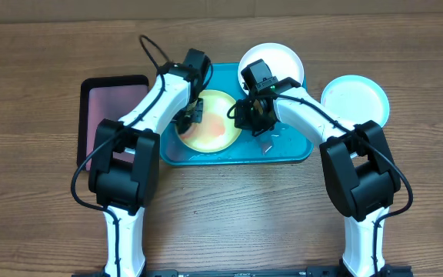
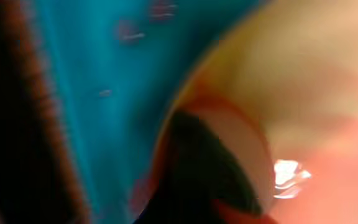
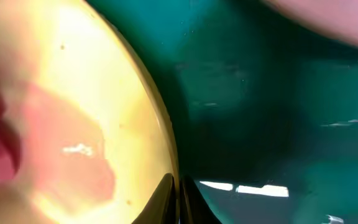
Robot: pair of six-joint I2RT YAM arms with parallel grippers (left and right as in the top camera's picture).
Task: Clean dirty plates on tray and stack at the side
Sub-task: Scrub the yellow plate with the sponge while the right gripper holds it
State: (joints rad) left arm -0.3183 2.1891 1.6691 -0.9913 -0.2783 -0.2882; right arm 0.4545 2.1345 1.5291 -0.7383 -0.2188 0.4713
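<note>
The yellow-green plate (image 1: 215,119) lies on the teal tray (image 1: 294,150) with a red-orange smear across its middle. My right gripper (image 1: 249,117) is shut on the plate's right rim; the right wrist view shows both dark fingers (image 3: 178,190) pinching the edge of the plate (image 3: 73,93) over the tray (image 3: 260,124). My left gripper (image 1: 192,114) is low over the plate's left edge. The left wrist view is blurred: a dark green scrubber in the gripper rests on the smeared plate (image 2: 316,74) beside the tray floor (image 2: 104,62). The white plate (image 1: 277,60) and pale blue plate (image 1: 356,100) look unsmeared.
A black tray with a pinkish inside (image 1: 114,104) lies left of the teal tray. The white plate overlaps the teal tray's far right corner, and the pale blue plate sits on the wooden table to the right. Wet glints show on the tray floor (image 1: 268,142).
</note>
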